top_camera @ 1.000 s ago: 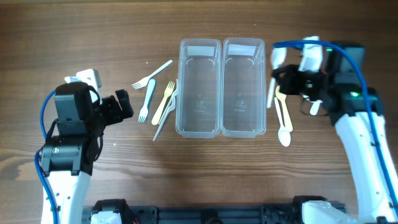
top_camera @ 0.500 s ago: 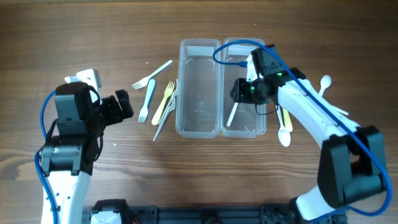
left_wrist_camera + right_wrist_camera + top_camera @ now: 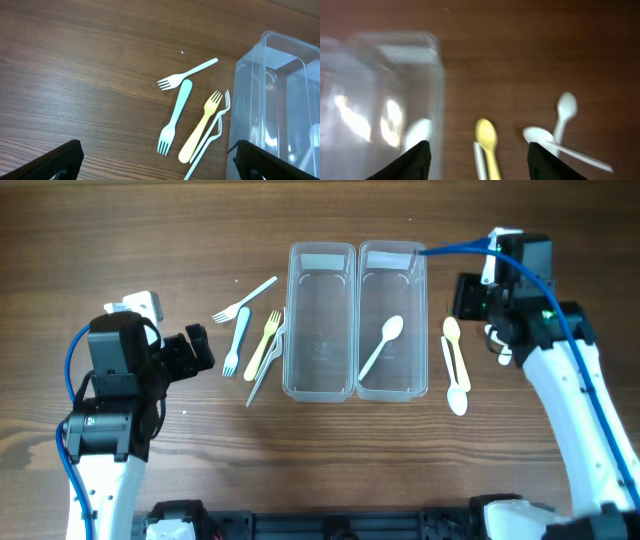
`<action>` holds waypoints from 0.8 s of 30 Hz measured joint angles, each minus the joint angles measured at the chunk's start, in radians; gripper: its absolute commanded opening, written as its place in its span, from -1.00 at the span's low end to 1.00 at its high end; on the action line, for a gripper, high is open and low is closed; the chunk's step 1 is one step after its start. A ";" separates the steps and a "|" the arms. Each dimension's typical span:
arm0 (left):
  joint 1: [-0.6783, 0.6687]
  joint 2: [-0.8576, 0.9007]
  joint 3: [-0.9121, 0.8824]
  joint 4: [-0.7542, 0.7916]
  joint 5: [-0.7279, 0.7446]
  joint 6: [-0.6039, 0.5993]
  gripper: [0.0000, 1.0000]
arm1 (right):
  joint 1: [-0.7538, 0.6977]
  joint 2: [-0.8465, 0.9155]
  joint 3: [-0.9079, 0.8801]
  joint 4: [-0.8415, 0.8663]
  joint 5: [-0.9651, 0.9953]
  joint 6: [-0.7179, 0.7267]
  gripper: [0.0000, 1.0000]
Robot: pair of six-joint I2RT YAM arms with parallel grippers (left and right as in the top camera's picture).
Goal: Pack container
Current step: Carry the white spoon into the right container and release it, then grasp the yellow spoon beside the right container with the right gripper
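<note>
Two clear containers stand side by side mid-table, the left one (image 3: 321, 320) holding nothing and the right one (image 3: 392, 280) with a white spoon (image 3: 382, 345) lying inside. To their left lie a white fork (image 3: 243, 300), a light blue fork (image 3: 236, 340), a yellow fork (image 3: 265, 345) and two whitish forks (image 3: 266, 370). A yellow spoon (image 3: 454, 345) and a white spoon (image 3: 458, 392) lie right of the containers. My right gripper (image 3: 470, 298) hovers open above these spoons, holding nothing; its wrist view shows the yellow spoon (image 3: 487, 137) between the fingers. My left gripper (image 3: 200, 348) stands wide open left of the forks.
The right wrist view shows two more white spoons (image 3: 540, 135) (image 3: 565, 110) on the wood right of the yellow one, and the right container's wall (image 3: 437, 100) at left. In the left wrist view the forks (image 3: 175, 117) lie ahead, with the left container (image 3: 280, 100) at right.
My right gripper opened and left the white spoon in the right container, then drew back to the right over the loose spoons. The left arm has not moved.
</note>
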 measured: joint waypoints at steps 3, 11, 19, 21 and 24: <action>0.000 0.000 0.000 0.000 0.000 0.000 0.99 | -0.047 0.092 -0.059 0.014 0.003 -0.022 0.26; 0.000 0.000 0.000 0.000 0.000 0.000 0.99 | -0.068 0.289 -0.081 0.042 -0.080 -0.041 0.04; 0.000 0.000 0.000 0.000 0.000 0.000 1.00 | -0.068 0.415 -0.083 0.058 -0.092 -0.044 -0.12; 0.000 0.000 0.000 0.000 0.000 0.000 1.00 | -0.070 0.432 -0.085 0.058 -0.093 -0.044 -0.26; 0.000 0.000 0.000 0.000 0.000 0.000 1.00 | -0.073 0.437 -0.086 0.062 -0.093 -0.044 -0.31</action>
